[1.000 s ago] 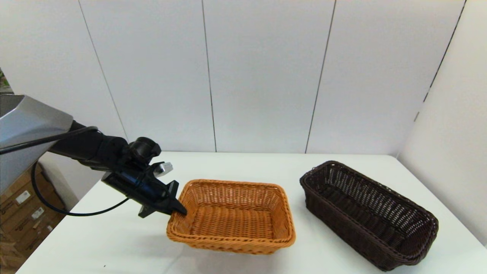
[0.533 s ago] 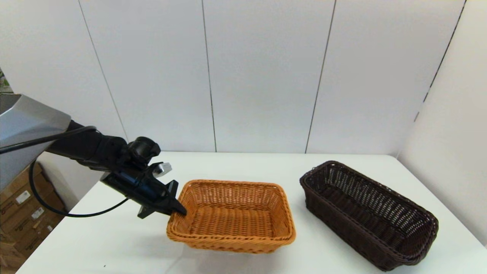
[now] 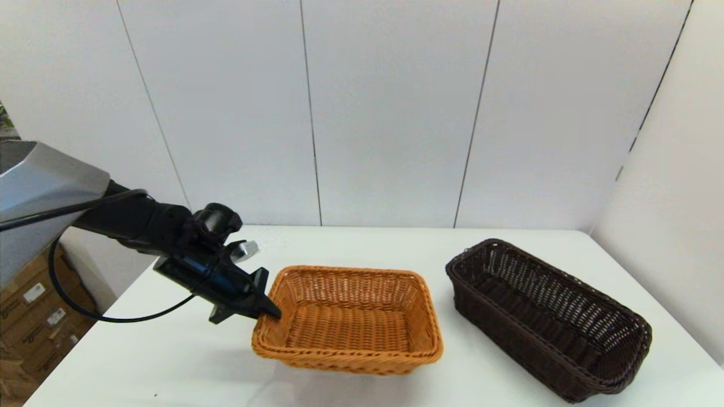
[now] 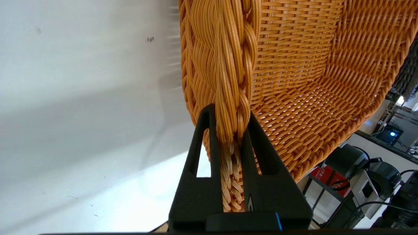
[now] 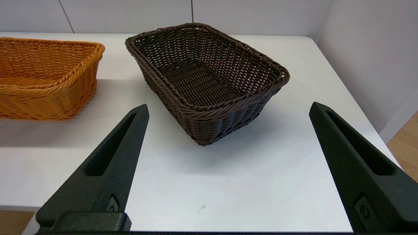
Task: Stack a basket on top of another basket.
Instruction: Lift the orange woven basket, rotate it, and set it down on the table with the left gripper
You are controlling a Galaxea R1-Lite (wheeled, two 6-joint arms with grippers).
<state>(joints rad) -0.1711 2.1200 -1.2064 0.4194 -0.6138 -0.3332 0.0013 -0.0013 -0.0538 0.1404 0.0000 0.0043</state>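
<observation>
Off-table, far left: cardboard boxes [image 3: 34, 322] on the floor beyond the table edge, and a black cable [image 3: 107, 316] looping under the left arm.
Left gripper [image 3: 270, 312]: reaches in from the left, clamped on the braided rim at the left short end of the orange-tan basket [image 3: 348, 319]; the left wrist view shows one finger [image 4: 202, 153] outside and the other inside the rim, braid pinched between them.
Orange-tan basket: left of centre on the white table [image 3: 186, 362]; long axis runs roughly left to right, opening up. Whether its base is clear of the table I cannot tell.
Between baskets: a bare strip of table, the two well apart.
Dark brown basket [image 3: 546, 316]: right side of table, resting flat, opening up; long axis diagonal, from far-left to near-right corner.
Right gripper [image 5: 225, 163]: out of the head view (only its own wrist camera shows it); fingers spread wide, holding nothing, short of the table's near edge, facing the dark basket's short end.
Backdrop: white panelled wall [image 3: 390, 113].
</observation>
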